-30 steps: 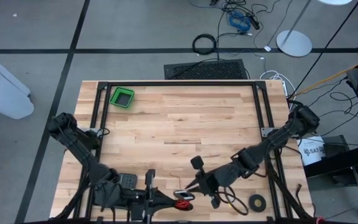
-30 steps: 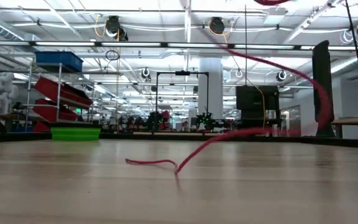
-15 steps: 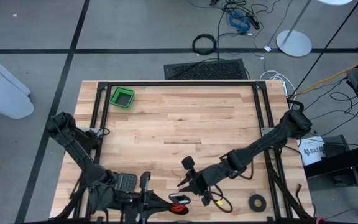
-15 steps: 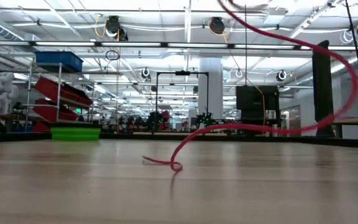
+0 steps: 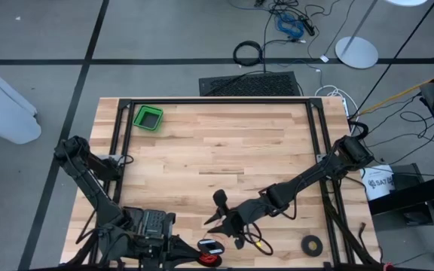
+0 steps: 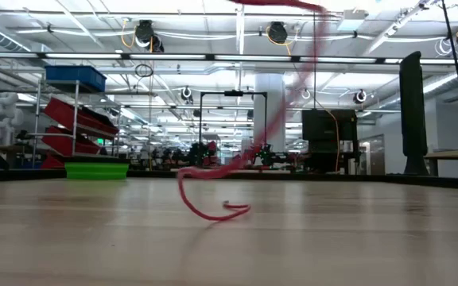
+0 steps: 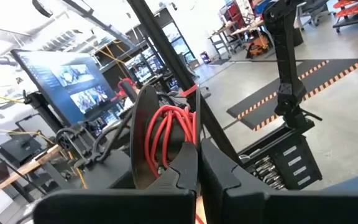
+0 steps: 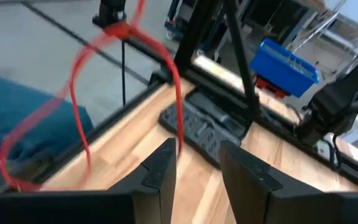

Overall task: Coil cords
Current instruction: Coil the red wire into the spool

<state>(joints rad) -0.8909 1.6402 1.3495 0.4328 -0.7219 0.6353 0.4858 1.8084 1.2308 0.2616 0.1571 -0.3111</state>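
Left arm folded low along the lower left of the high view; my left pincer (image 7: 188, 158) was clamped shut on the rim of the cord's black spool, red loops bunched at its fingers, bottom centre edge. Right arm stretched flat from the right rail toward bottom centre; my right pincer (image 8: 197, 165) stood parted, holding nothing, cord hanging just ahead. Tabletop (image 5: 224, 150) beneath both.

grey floor (image 5: 44, 45), bright ceiling lights (image 6: 213, 36)
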